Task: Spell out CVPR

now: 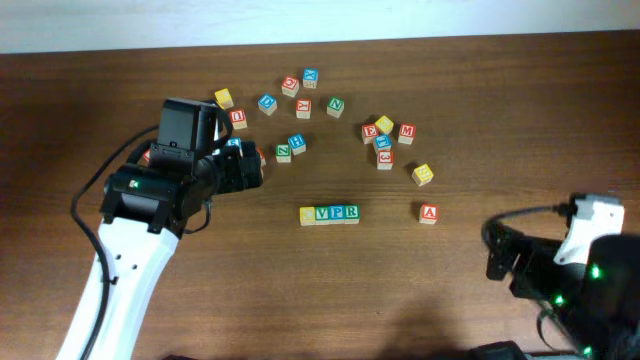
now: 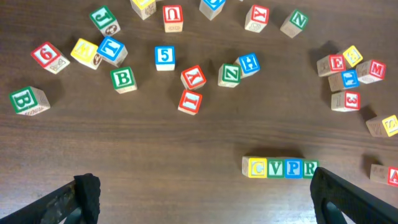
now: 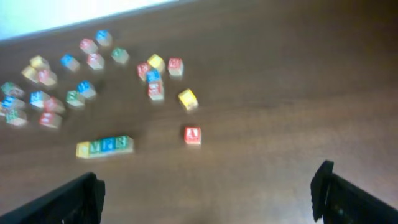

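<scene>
Cubes spelling CVPR (image 1: 329, 214) sit touching in a row near frame centre; left gripper (image 2: 205, 199) and right gripper (image 3: 208, 199) fingers spread, empty.

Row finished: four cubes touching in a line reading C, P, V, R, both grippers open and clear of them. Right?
Only the order is wrong. The left wrist view shows the line reading C, V, P, R. The cubes touch, and the left gripper and right gripper are open and clear of them.
</scene>
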`<state>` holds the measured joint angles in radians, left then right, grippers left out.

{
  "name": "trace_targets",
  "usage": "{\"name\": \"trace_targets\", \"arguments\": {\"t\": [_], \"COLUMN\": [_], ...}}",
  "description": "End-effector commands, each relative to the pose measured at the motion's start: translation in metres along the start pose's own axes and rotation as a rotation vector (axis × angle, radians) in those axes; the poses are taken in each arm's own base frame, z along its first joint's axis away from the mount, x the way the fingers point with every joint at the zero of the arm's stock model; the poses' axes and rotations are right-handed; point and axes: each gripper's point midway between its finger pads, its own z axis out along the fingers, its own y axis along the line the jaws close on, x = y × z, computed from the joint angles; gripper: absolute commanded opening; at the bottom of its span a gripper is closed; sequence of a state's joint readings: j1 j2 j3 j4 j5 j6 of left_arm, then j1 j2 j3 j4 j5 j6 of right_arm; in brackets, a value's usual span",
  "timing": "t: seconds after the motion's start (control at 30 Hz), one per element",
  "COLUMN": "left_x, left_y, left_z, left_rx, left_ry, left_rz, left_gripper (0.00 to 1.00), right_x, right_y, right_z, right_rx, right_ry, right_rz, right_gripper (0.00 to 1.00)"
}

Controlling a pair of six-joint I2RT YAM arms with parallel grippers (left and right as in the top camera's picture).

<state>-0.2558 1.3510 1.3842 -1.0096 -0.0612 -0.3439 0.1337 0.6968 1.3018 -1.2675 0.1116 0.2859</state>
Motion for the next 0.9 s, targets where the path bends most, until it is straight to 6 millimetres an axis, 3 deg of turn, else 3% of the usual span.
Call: {"name": "trace_targets", "arguments": {"t": [0.0, 0.13, 0.27, 0.4, 0.63, 0.87], "left_x": [-0.003, -0.003, -0.003, -0.003, -0.003, -0.003], "left_y": [0.003, 0.003, 0.003, 0.003, 0.003, 0.003], "left_z": [-0.001, -0.001, -0.001, -0.001, -0.001, -0.001], "left_rx": [-0.014, -0.014, -0.014, -0.014, -0.014, -0.014], "left_ry": [-0.010, -0.011, -0.011, -0.011, -0.011, -0.011], "left_rz": [-0.010, -0.010, -0.010, -0.010, -0.010, -0.010], "left_gripper": [0.99, 0.99, 0.99, 0.99, 0.99, 0.99], "right_x": [0.017, 0.037, 0.041, 0.055, 0.057, 0.045], "right_y": [-0.010, -0.022, -0.024, -0.026, -0.026, -0.024], "right_z": [0.016, 0.040, 0.070, 0.086, 0.107, 0.107], "right_rx": [-0.004, 0.019, -0.003, -0.013, -0.028, -0.039], "right_ry": [-0.114, -0.255, -0.442, -0.484, -0.582, -0.669], "right_rz": [-0.119, -0.141, -0.130, -0.130, -0.122, -0.118], "right_gripper": [0.98, 0.98, 0.98, 0.98, 0.98, 0.98]}}
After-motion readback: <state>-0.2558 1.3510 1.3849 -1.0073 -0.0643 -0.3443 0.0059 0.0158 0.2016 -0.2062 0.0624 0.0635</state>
